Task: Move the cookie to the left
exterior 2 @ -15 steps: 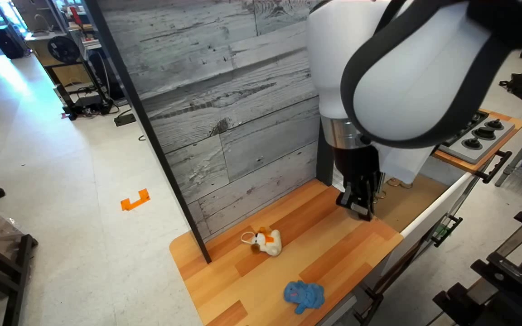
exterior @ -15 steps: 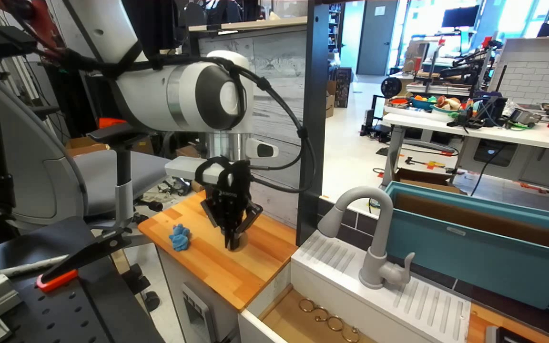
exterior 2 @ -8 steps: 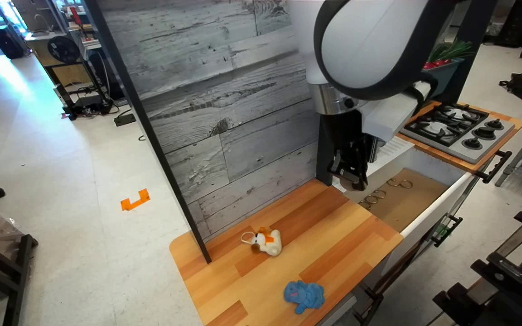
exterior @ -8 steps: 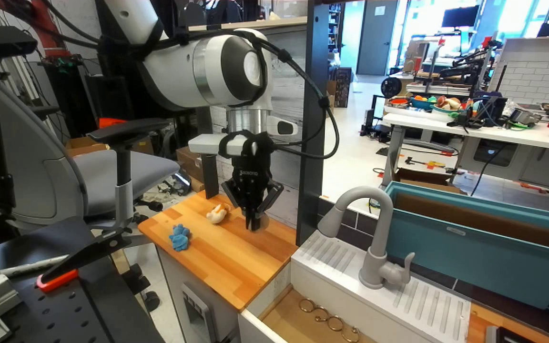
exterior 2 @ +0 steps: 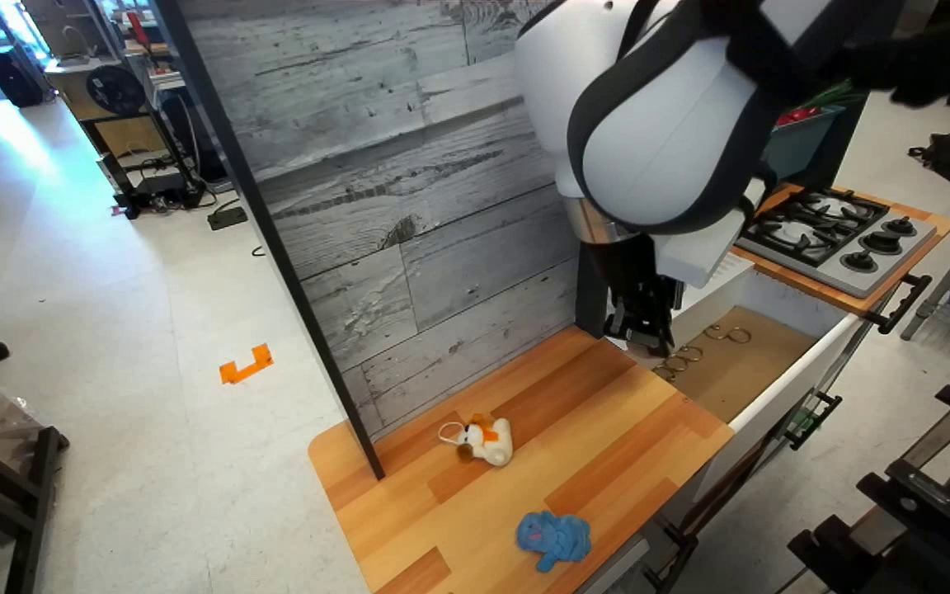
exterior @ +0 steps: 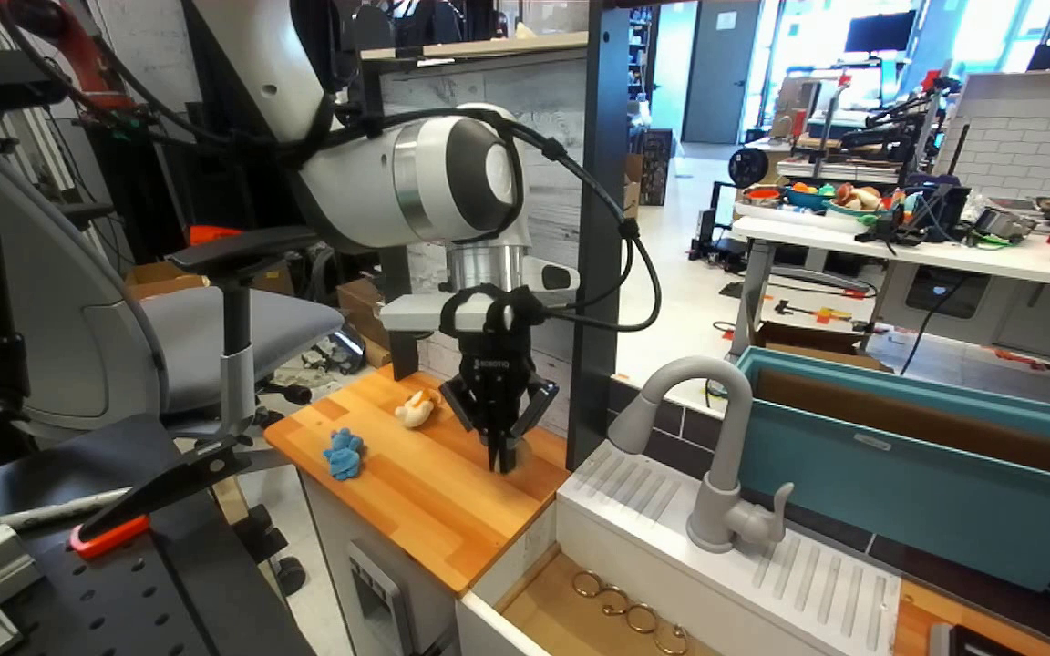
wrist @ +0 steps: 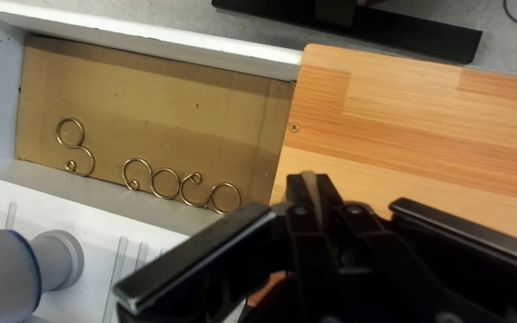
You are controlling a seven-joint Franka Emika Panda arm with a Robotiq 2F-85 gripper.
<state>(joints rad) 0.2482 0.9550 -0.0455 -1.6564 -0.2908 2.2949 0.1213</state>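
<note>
My gripper (exterior: 500, 461) is shut on the cookie (exterior: 522, 455), a thin round tan piece held upright on edge between the fingertips. In another exterior view the gripper (exterior 2: 658, 346) shows with the cookie's lower edge (exterior 2: 640, 351) just below the fingers. In the wrist view the cookie (wrist: 313, 192) is a narrow tan strip between the two black fingertips (wrist: 311, 181), most of it hidden by them. The gripper is over the wooden counter (exterior 2: 599, 445), near its drawer-side end and the back panel. The gap between cookie and counter is hard to judge.
A white toy with orange (exterior 2: 493, 443) and a blue toy (exterior 2: 553, 538) lie on the counter. The open drawer (wrist: 159, 112) beside the counter holds bent metal rings (wrist: 166, 184). A grey faucet (exterior: 721, 465) and a grey wood-pattern panel (exterior 2: 442, 206) stand close by.
In an exterior view the gripper, with the cookie, has moved right and up off its earlier place, then lowered again in the last half second. The two toys have not moved.
</note>
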